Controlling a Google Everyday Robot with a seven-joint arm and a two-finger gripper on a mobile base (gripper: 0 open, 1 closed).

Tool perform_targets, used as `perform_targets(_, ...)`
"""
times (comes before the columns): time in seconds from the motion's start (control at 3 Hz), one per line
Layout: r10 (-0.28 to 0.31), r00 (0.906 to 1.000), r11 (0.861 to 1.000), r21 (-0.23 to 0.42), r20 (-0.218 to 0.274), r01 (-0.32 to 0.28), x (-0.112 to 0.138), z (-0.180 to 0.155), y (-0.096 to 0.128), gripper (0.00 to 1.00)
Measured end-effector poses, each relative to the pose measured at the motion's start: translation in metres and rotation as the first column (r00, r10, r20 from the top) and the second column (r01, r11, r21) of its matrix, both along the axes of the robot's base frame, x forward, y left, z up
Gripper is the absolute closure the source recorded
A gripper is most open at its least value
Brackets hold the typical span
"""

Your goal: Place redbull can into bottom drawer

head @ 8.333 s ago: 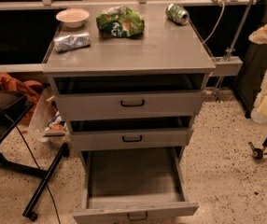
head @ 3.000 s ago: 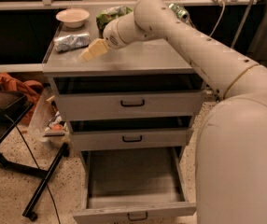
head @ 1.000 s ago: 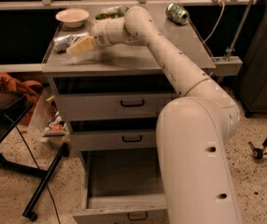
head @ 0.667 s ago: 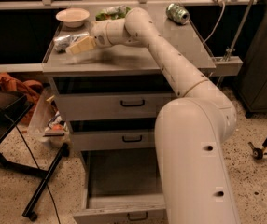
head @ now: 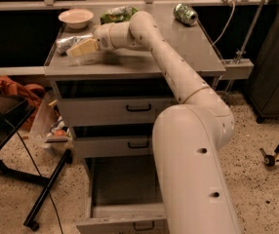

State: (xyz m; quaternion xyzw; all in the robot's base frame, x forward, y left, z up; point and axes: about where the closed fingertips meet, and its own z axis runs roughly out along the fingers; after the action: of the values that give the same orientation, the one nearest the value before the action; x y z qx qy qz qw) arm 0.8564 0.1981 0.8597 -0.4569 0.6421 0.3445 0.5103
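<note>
Silver redbull can [head: 65, 43] at ten o'clock on the cabinet [head: 188, 50] — my gripper [head: 81, 48] against it, hold I cannot tell.

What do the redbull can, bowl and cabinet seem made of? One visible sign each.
The redbull can, beside the gripper on the cabinet: shiny metal, bright glints. The bowl: probably glazed ceramic or plastic, smooth pale surface. The cabinet: matte grey metal, probably; flat even panels.

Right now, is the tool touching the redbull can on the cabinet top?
Cannot tell. In the camera view the tool overlaps the right end of the redbull can, which lies on its side, so any contact or gap is hidden.
</note>
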Motion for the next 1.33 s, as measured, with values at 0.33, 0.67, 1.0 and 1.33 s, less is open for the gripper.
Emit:
perform_targets(0.33,0.005,0.9999,1.000,0.018,-0.016,-0.005,0.005,-0.003,0.004,0.00)
perform_targets(0.67,0.013,0.9993,0.999,0.030,-0.034,-0.012,0.010,-0.008,0.007,0.13)
perform_targets(1.0,0.010,0.9993,0.999,0.040,-0.037,-0.008,0.014,-0.009,0.004,0.33)
perform_targets(1.33,-0.011,0.9994,0.999,0.052,-0.033,0.013,0.018,-0.008,-0.004,0.57)
